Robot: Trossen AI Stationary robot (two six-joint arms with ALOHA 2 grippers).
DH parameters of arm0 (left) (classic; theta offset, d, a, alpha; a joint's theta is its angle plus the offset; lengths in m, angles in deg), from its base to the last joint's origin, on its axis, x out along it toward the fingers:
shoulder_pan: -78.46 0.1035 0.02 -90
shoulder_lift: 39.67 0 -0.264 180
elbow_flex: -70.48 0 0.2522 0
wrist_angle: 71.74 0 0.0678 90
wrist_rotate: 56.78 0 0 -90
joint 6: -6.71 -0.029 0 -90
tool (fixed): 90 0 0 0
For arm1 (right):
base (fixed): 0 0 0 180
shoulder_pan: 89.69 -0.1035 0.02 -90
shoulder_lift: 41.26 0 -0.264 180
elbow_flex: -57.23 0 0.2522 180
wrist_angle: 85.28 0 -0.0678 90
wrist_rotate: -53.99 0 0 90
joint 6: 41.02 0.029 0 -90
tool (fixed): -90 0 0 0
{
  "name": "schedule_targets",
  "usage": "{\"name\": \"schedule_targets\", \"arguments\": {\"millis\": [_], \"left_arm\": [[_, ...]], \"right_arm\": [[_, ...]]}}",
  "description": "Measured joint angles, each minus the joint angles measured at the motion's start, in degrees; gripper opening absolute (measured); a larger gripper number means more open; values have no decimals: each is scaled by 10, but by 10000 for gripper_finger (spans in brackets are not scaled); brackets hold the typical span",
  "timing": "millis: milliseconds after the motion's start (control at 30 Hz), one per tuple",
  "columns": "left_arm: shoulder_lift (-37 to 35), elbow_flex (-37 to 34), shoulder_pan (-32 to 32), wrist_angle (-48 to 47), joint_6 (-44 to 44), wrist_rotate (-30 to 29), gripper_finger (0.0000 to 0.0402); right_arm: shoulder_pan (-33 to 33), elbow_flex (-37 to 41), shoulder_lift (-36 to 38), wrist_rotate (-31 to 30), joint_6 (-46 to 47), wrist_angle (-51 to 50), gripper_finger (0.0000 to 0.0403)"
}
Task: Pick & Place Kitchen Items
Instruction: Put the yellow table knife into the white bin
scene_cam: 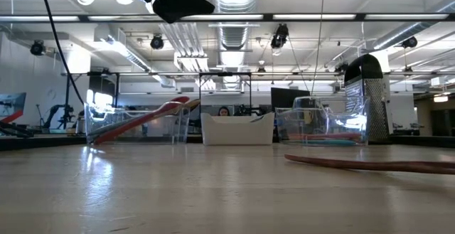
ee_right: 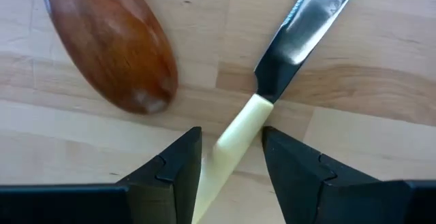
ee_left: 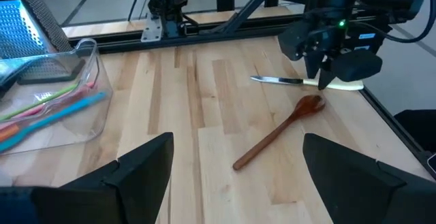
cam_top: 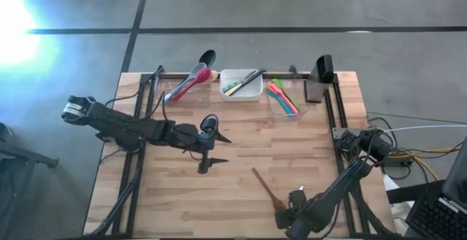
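Wooden table (cam_top: 241, 167): 3 tubs, 1 wooden spoon (cam_top: 266, 187), 1 knife (ee_left: 306, 82).

Two dark jointed arms, left arm (cam_top: 131, 127) silver-capped at its base, right hand (ee_left: 330, 54) showing a green light, black wedge fingers (ee_right: 170, 166)

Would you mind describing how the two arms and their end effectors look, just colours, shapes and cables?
Both arms are dark, nearly black, jointed links. The left arm has a pale silver-white cap at its outer joint, and black cables trail beside it. Its end effector has two broad, wedge-shaped matte black fingers. The right arm is equally dark, and its end effector has blunt, angular black fingers. In the left wrist view a small green light glows on it.
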Motion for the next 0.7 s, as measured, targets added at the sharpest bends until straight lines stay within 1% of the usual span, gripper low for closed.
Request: {"name": "schedule_targets", "arguments": {"millis": [200, 300, 500, 700], "left_arm": [[0, 0, 0, -1, 0, 0, 328], [0, 0, 0, -1, 0, 0, 328], [0, 0, 0, -2, 0, 0, 328], [0, 0, 0, -3, 0, 0, 328]], "right_arm": [[5, 21, 0, 16, -2, 9, 121], [9, 32, 1, 29, -2, 13, 95], [9, 44, 3, 27, -13, 15, 32], [9, 42, 5, 23, -26, 10, 29]]}}
